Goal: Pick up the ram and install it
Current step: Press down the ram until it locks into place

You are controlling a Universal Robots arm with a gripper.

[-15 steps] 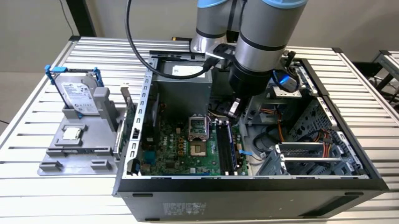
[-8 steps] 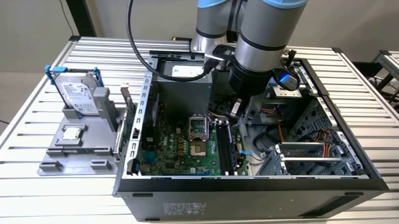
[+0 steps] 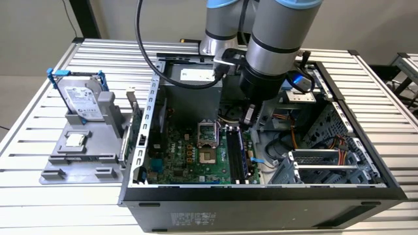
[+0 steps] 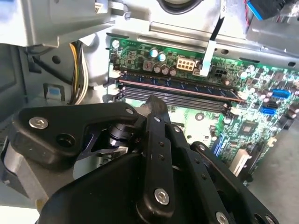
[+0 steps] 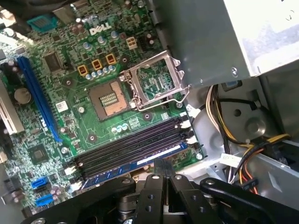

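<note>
An open computer case (image 3: 261, 196) lies on its side on a slatted metal table (image 3: 39, 107), its green motherboard (image 3: 189, 156) facing up. The robot arm (image 3: 281, 34) reaches down into the case, and the gripper (image 3: 248, 115) hangs just above the far end of the long black memory slots (image 3: 236, 156).

The ram (image 5: 135, 163), a thin bluish stick, sits in the slot nearest the gripper, lying along that slot's full length. In the first wrist view the gripper's two fingers (image 5: 156, 186) are pressed together with no gap between them, closed on nothing, their tips just beside the ram's long edge. The second wrist view shows the ram (image 4: 177, 85) as a dark strip beyond the gripper's black linkage.

Room around the gripper is tight. A grey metal box (image 3: 189, 81) stands close on one side, with a bundle of yellow and orange cables (image 5: 219, 116) beneath its edge. On the other side are the case's drive cage (image 3: 320, 164) and more wiring. Past the slots, away from the gripper, the open processor socket (image 5: 110, 98) has its metal frame raised above the board.

Outside the case, well apart from the gripper, a grey holder (image 3: 85, 147) carries a silver hard drive (image 3: 81, 103) in a blue frame.
</note>
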